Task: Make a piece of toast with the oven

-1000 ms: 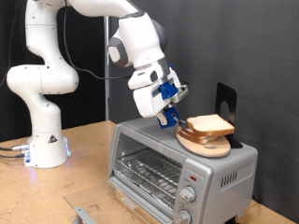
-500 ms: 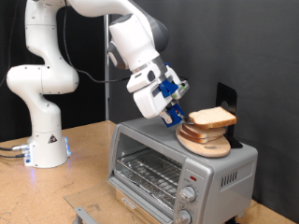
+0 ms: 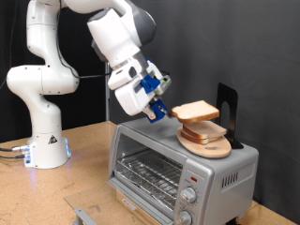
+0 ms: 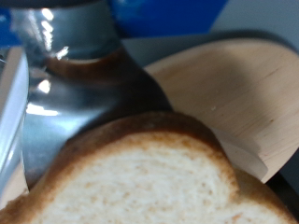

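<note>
The white arm bends over from its base and reaches down at a slant. The gripper [image 3: 161, 112] is tilted sideways, its fingers at one edge of the piece of toast [image 3: 196, 112], holding it up.

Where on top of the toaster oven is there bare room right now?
The toaster oven top is bare on the exterior view's left, from its left edge to the round wooden board. The right end is crowded: board, black stand, and the bread slice held by the gripper above the board.
</note>
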{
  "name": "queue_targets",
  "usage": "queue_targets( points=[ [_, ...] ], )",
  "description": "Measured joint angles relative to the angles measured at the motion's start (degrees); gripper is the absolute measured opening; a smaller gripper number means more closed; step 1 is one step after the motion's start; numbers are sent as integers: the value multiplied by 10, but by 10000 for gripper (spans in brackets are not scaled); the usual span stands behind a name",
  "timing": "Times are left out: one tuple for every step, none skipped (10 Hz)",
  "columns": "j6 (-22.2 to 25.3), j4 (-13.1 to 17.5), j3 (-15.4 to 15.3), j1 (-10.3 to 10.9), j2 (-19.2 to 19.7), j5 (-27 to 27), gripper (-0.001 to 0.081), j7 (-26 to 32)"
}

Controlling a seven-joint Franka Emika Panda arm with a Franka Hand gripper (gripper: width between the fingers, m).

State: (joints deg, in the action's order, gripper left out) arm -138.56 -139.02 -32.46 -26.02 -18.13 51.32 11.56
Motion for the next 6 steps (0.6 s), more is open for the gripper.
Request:
queue_targets(
  points=[
    [26, -6, 15, 3, -17, 6, 325, 13],
    [25, -6, 14, 2, -16, 6, 325, 13],
    [29, -8, 17, 2, -15, 8, 325, 19],
    [41, -11, 28, 2, -16, 13, 325, 37],
    [58, -15, 47, 1, -19, 20, 325, 62],
    [77, -19, 67, -2, -21, 21, 325, 85]
  ],
)
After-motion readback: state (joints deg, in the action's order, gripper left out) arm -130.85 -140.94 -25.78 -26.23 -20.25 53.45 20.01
